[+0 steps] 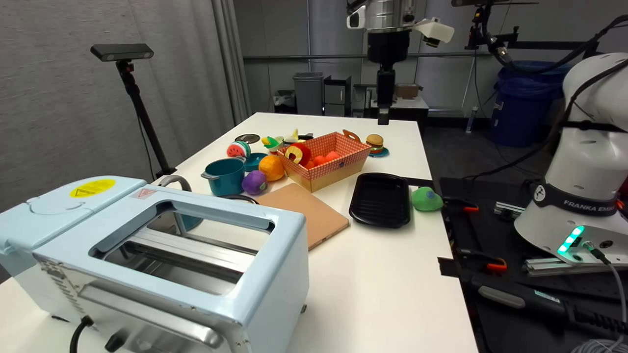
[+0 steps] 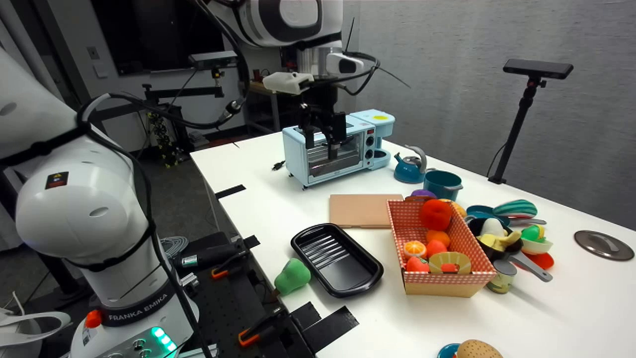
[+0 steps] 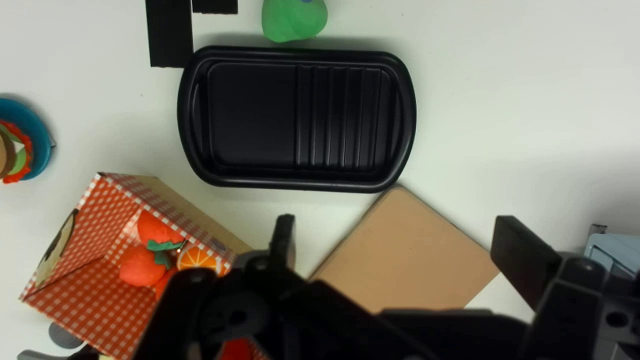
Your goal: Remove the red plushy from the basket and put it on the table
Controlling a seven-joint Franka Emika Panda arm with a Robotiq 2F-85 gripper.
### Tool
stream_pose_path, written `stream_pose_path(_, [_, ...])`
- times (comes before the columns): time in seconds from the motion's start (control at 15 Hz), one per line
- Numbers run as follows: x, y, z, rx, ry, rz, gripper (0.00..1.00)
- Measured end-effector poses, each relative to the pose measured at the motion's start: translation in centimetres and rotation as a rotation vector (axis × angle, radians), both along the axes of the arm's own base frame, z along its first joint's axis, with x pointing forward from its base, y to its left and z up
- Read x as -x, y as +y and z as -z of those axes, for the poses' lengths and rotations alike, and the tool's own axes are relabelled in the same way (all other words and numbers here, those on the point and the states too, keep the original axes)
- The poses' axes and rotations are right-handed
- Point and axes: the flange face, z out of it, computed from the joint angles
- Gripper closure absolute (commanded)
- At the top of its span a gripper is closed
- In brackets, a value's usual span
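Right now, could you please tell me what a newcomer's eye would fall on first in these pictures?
It would probably fall on the pale blue toaster oven, large in the lower left of an exterior view. Next might come the red plushy inside one end of the red-checked basket, and the open gripper hanging above the white table.

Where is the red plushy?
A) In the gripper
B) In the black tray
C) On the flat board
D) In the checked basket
D: in an exterior view the red plushy sits within the walls of the checked basket, and the open gripper holds nothing.
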Motion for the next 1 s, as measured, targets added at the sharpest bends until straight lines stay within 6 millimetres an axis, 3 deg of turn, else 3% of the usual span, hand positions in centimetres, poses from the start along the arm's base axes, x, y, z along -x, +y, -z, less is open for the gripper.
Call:
stream_pose_path(0.33, [-3.8, -1.0, 0.6, -0.015, -0.03, 0.022, 0.0])
stream_pose_path(1.0, [-9.6, -7.5, -0.7, -0.121, -0.074, 0.173, 0.0])
